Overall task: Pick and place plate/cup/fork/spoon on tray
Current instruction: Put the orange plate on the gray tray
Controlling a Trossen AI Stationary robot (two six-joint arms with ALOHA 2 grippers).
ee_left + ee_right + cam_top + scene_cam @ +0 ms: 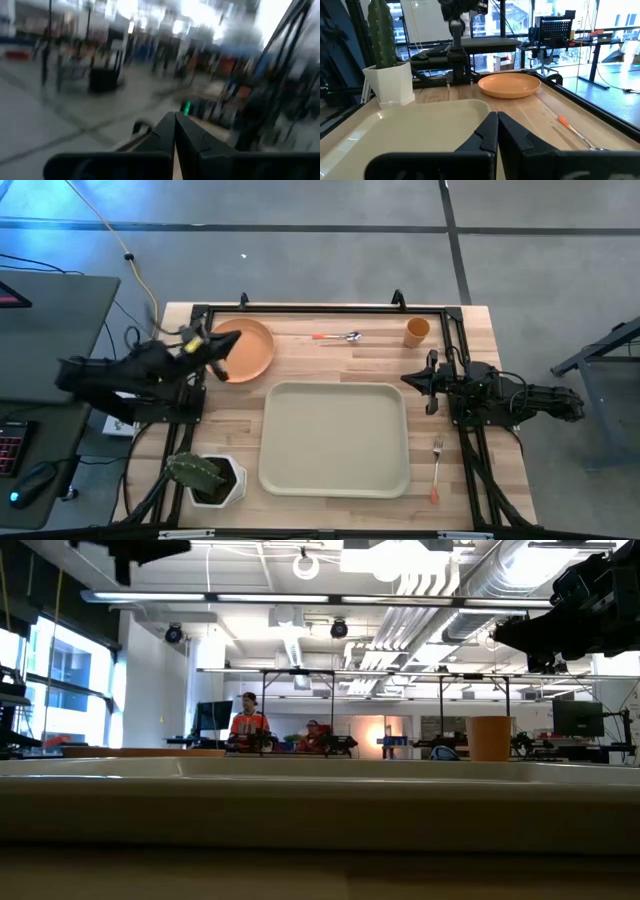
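The orange plate (247, 350) lies flat on the table at the far left, beyond the beige tray (335, 438); it also shows in the right wrist view (510, 85). The spoon (338, 337) lies near the far edge. The orange-yellow cup (417, 332) stands upright at the far right. The fork (437, 468) lies right of the tray. My left gripper (215, 363) is shut and empty, raised over the plate's left rim. My right gripper (420, 381) is shut and empty, above the table by the tray's far right corner.
A white square pot with a green cactus (208, 478) stands at the near left corner. A black frame (320, 310) runs along the table's far and side edges. Bare wood lies between the tray and the far edge.
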